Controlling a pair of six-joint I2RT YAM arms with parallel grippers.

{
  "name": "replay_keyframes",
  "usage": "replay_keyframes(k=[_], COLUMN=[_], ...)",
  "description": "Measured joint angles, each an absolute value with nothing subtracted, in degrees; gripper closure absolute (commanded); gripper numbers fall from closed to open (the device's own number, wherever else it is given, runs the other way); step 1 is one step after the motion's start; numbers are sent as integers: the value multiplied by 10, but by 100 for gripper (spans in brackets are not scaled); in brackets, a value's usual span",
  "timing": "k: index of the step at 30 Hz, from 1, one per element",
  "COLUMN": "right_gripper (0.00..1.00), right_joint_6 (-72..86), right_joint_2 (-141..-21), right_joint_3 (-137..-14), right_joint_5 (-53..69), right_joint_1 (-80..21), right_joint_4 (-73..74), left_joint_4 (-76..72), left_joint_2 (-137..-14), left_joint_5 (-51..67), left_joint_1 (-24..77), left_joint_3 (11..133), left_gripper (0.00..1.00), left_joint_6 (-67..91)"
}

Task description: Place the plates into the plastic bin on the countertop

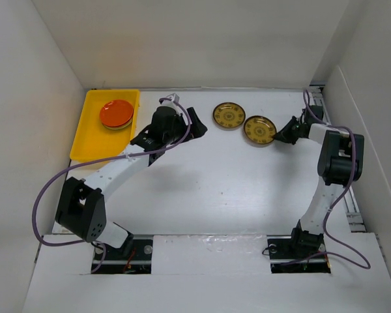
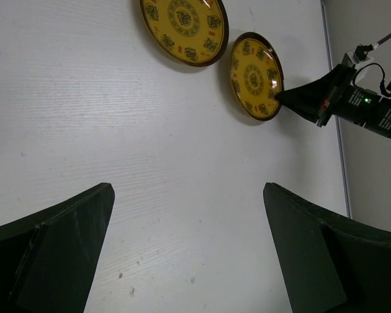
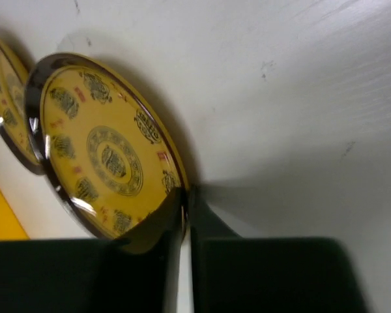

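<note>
Two olive-gold patterned plates lie on the white countertop: one at the back middle and one to its right. My right gripper is shut on the right plate's rim, one finger over and one under the edge. The yellow plastic bin stands at the back left with an orange plate on top of a stack in it. My left gripper is open and empty above the countertop, right of the bin. In its wrist view both gold plates lie ahead.
White walls enclose the countertop on the left, back and right. The right arm stands along the right wall. A strip of rail runs by the right wall.
</note>
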State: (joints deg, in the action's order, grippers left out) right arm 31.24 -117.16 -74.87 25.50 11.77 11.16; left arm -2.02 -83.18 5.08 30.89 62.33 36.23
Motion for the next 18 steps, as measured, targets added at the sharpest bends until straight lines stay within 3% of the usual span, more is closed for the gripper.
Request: replay_keyframes(k=[8, 13, 18], right_gripper=[100, 100, 100], right_joint_6=[324, 341, 340], right_joint_2=[-1151, -1023, -895], right_joint_3=[-720, -618, -598], right_joint_5=[253, 211, 175], right_joint_1=[120, 118, 76], right_joint_4=[103, 121, 136], left_joint_4=[-22, -47, -79], left_joint_2=[-839, -887, -965], left_joint_5=[61, 103, 175], left_joint_1=[309, 310, 312], left_joint_3=[623, 627, 661], left_gripper=[0, 0, 0], left_joint_6=[362, 362, 362])
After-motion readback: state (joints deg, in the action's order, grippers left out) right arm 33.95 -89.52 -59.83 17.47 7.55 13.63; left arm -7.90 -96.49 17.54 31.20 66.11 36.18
